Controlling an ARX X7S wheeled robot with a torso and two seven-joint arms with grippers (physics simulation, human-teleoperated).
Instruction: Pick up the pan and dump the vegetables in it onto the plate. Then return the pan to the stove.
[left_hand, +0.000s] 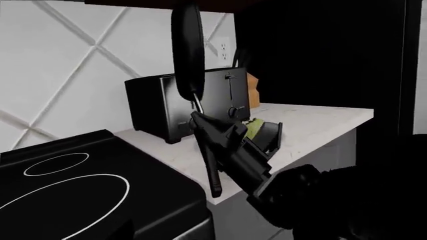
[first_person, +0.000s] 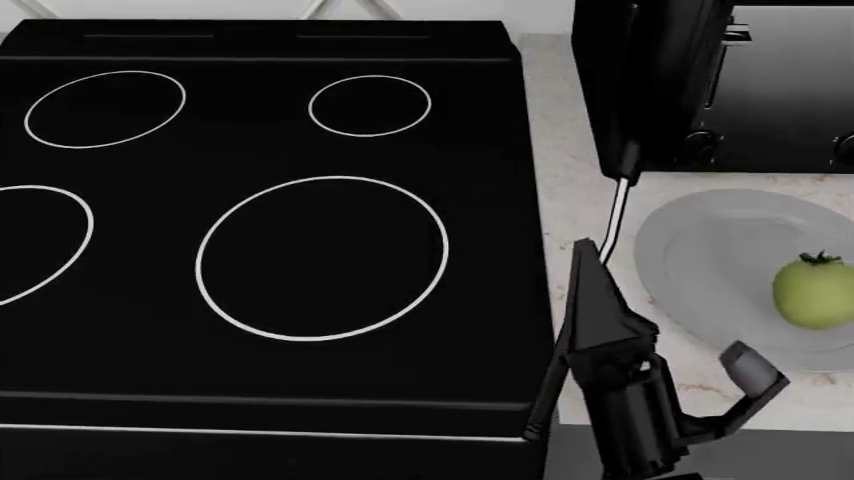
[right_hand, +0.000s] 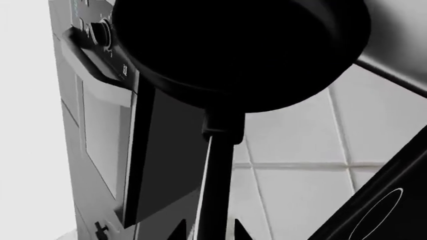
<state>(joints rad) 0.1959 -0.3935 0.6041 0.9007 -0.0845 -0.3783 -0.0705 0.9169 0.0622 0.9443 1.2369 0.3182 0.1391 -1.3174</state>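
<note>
My right gripper (first_person: 594, 290) is shut on the long handle of the black pan (first_person: 641, 80). It holds the pan tipped up on edge in front of the toaster, above the counter between the stove (first_person: 267, 250) and the plate (first_person: 707, 250). The pale green tomato (first_person: 811, 290) lies on the plate's right side. In the left wrist view the pan (left_hand: 187, 50) stands edge-on above the right gripper (left_hand: 210, 127), with the tomato (left_hand: 253, 127) just behind it. In the right wrist view the pan (right_hand: 240, 50) fills the top and the gripper (right_hand: 213, 232) clamps the handle. My left gripper is out of view.
A steel toaster (first_person: 787, 90) stands behind the plate and also shows in the left wrist view (left_hand: 160, 105). The tiled wall carries an outlet (left_hand: 223, 50). The white counter ends at an edge (left_hand: 320, 125) beside a dark tall cabinet.
</note>
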